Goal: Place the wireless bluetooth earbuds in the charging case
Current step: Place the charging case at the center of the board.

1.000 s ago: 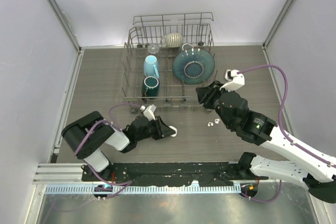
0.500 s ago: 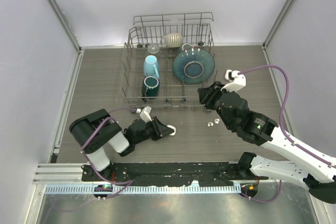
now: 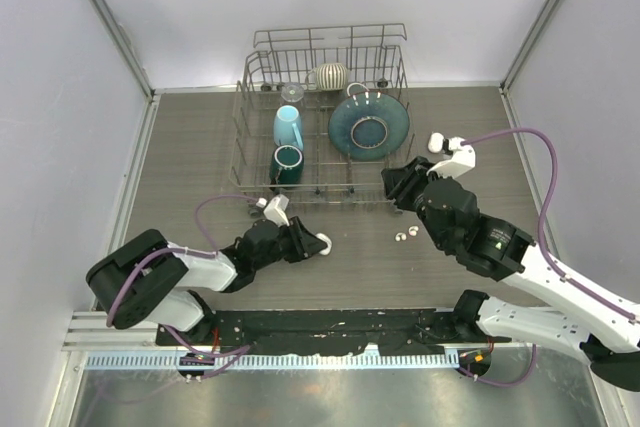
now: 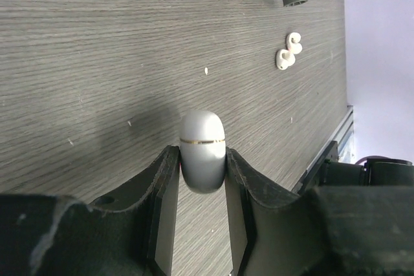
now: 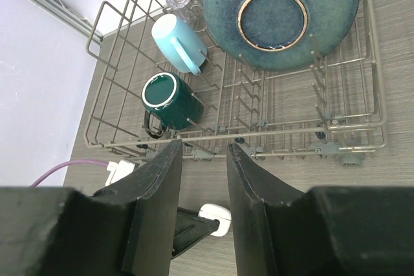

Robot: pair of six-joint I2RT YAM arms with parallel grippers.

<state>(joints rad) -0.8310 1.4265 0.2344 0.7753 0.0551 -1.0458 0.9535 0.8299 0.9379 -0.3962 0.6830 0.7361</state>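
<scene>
Pinching the white charging case (image 4: 202, 143) from both sides, the left fingers (image 4: 165, 192) stand narrow, with the pebble-shaped shell filling the gap between them; the case is shut, a thin gold seam running round it, and its rounded end pokes out past the fingertips. From above, this grip sits low over the bench (image 3: 200, 147) at the near middle, just near of the dish rack (image 5: 284, 134). The right fingers (image 5: 158, 198) are parted to a moderate gap with nothing between them and touch nothing; they hang above the bench to the right of the case, pointing left and toward the rack's near right corner, and the wrist view looks between them at the held case below. The earbuds (image 4: 289, 51), two small glossy white pieces, lie close to each other on the bare bench to the right of the case, well apart from it and close under the right arm. The rack fills the far middle, carrying a large dark teal plate (image 5: 272, 11) on the right, a light blue cup (image 5: 176, 42) and a dark green cup (image 5: 169, 98) on the left. Another small white object (image 3: 437, 141) lies on the bench on the far right, beside the right wrist; what it is I cannot tell.
</scene>
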